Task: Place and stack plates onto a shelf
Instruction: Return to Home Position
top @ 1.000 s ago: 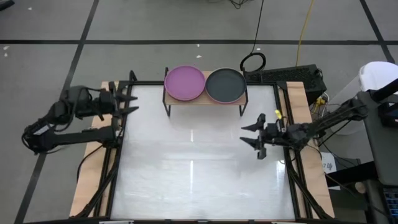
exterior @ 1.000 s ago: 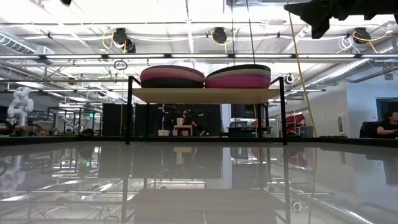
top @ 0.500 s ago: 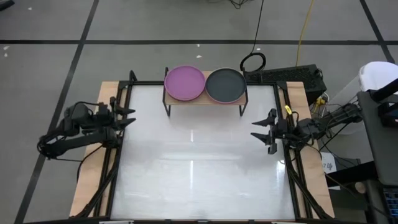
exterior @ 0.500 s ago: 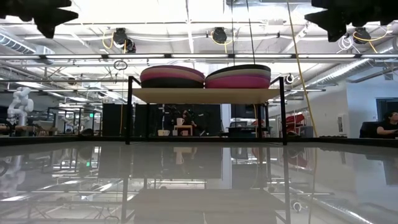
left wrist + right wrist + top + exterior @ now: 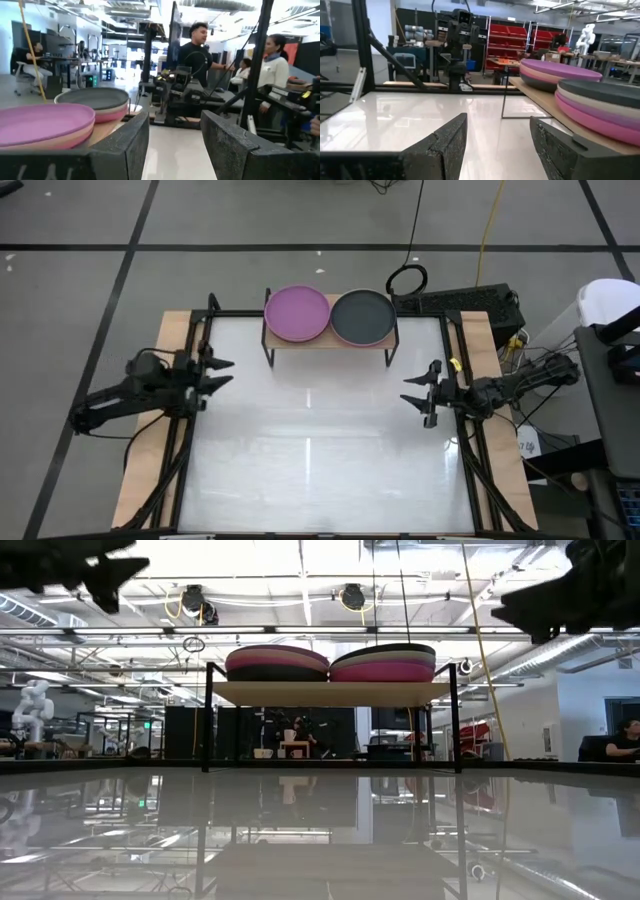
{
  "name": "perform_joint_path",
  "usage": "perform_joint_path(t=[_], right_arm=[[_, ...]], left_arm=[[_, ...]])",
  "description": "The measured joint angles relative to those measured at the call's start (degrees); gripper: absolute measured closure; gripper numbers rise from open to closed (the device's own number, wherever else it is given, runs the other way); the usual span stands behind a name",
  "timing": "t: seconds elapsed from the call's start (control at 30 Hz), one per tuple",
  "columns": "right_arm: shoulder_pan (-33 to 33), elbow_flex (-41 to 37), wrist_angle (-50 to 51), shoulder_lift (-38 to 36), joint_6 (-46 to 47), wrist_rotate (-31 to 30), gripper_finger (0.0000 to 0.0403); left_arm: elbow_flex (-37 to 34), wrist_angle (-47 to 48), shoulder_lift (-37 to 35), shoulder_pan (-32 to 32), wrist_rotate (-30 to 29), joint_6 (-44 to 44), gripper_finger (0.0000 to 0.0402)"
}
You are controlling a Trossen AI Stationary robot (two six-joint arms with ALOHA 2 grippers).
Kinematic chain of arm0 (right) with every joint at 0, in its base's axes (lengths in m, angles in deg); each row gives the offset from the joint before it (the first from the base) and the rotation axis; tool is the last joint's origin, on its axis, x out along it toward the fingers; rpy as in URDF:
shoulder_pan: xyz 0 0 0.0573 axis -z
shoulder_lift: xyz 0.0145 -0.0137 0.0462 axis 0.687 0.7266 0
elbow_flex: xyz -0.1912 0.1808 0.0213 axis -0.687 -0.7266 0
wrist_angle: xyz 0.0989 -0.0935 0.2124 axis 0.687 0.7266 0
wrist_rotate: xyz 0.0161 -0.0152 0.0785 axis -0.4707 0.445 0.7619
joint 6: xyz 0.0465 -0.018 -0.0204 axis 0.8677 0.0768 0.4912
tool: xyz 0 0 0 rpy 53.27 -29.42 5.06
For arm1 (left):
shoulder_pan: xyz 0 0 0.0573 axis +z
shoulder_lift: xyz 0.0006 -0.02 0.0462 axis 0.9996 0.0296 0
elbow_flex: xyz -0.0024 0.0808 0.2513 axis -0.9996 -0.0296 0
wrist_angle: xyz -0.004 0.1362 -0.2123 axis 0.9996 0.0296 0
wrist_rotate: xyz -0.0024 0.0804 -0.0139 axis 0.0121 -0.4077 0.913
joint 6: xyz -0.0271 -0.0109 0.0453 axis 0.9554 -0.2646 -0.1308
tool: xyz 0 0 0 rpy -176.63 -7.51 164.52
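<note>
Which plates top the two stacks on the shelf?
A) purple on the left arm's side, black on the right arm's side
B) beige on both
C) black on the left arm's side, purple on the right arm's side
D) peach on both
A: the high view shows a purple plate topping the stack on the left arm's side and a black plate topping the other, both on the shelf.

Matte plates (image 5: 297, 313) on a light-wood shelf (image 5: 330, 692) (thin black metal legs (image 5: 207, 720)); glossy white tabletop (image 5: 310, 450); rough-textured dark fingers (image 5: 445, 145).
</note>
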Motion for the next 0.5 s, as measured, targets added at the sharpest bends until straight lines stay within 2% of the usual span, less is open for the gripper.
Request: perform_joint_path(t=[0.2, 0.33, 0.5], right_arm=[[0.7, -3.8, -0.2, -3.4, -0.6, 0.1, 0.0206], [0.8, -4.9, -0.3, -4.0, -1.4, 0.1, 0.0206], [0.8, -5.0, 0.0, -4.0, -2.5, 0.1, 0.0206]], left_arm=[[-10.1, -12.5, 0.0, 0.0, 0.5, -0.6, 0.0218], [-14.4, -20.7, 0.0, 0.0, 0.7, -1.8, 0.0218], [-15.6, -21.5, 0.0, -0.3, 1.1, -5.6, 0.0218]])
